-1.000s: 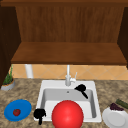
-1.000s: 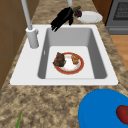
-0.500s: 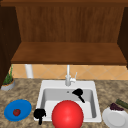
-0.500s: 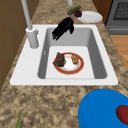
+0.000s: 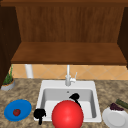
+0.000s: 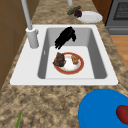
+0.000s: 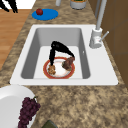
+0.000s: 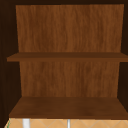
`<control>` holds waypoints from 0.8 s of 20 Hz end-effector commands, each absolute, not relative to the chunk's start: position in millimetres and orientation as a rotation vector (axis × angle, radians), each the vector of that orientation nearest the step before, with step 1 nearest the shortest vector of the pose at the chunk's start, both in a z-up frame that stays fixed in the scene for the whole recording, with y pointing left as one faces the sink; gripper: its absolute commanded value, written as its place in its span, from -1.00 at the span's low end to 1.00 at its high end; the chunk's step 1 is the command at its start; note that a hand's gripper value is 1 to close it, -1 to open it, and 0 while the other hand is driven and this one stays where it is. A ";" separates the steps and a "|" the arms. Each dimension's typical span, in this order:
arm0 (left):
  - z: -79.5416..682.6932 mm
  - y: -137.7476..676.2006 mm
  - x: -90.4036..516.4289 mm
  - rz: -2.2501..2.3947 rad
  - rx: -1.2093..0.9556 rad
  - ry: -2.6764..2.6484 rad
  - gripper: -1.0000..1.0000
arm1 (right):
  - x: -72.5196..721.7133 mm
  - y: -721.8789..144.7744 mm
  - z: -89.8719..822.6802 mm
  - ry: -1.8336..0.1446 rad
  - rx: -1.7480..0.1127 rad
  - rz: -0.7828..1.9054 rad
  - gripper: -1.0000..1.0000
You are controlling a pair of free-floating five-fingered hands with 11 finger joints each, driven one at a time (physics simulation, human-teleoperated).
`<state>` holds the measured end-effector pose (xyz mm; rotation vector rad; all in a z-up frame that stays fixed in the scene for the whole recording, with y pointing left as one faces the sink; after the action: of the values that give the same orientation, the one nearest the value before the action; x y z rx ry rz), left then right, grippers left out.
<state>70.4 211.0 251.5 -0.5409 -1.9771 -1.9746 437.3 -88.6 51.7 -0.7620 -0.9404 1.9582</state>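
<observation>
Food on a red-rimmed plate (image 6: 69,63) lay at the bottom of the sink (image 6: 105,75), and the right hand (image 7: 58,49) reached down to it. In the right side view, that hand arched over the plate with its thumb pointing down at a small brown piece of food (image 7: 51,69) on the plate's left side and its fingers stretched right and down toward a darker chunk of food (image 7: 68,63) across the same plate. The hand was open, gripping nothing. In the front view a large red ball (image 5: 67,115) stood nearest the camera, covering the front of the sink, with the right hand behind it. The left hand (image 5: 39,114) hung at the sink's front left corner, fingers pointing down; whether they were curled could not be told. Left of it, a blue plate (image 5: 22,106) on the stone counter (image 6: 45,105) carried a tomato (image 5: 16,112). To the right, a white plate (image 5: 116,119) held dark grapes (image 5: 116,107). Farther back stood the white faucet (image 5: 68,78), a potted plant (image 5: 8,81) at far left, and wooden shelves (image 8: 67,107) above.
</observation>
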 end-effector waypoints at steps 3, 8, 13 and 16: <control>251.5 211.0 70.4 -1.975 -0.541 -1.977 0.00 | 439.1 -75.1 5.3 -0.852 -0.782 1.855 -1.00; 251.5 211.0 70.4 -1.975 -0.541 -1.977 0.00 | 440.5 -71.4 -32.2 -0.797 -0.818 1.791 -1.00; 251.5 211.0 70.4 -1.975 -0.541 -1.977 0.00 | 439.6 -65.8 -65.0 -0.742 -0.842 1.744 -1.00; 251.5 211.0 70.4 -1.975 -0.541 -1.977 0.00 | 439.1 -63.2 -76.6 -0.687 -0.861 1.709 -1.00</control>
<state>70.4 211.0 251.5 -0.5409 -1.9771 -1.9746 439.2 -67.0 -62.3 -0.8802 -0.7549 1.7849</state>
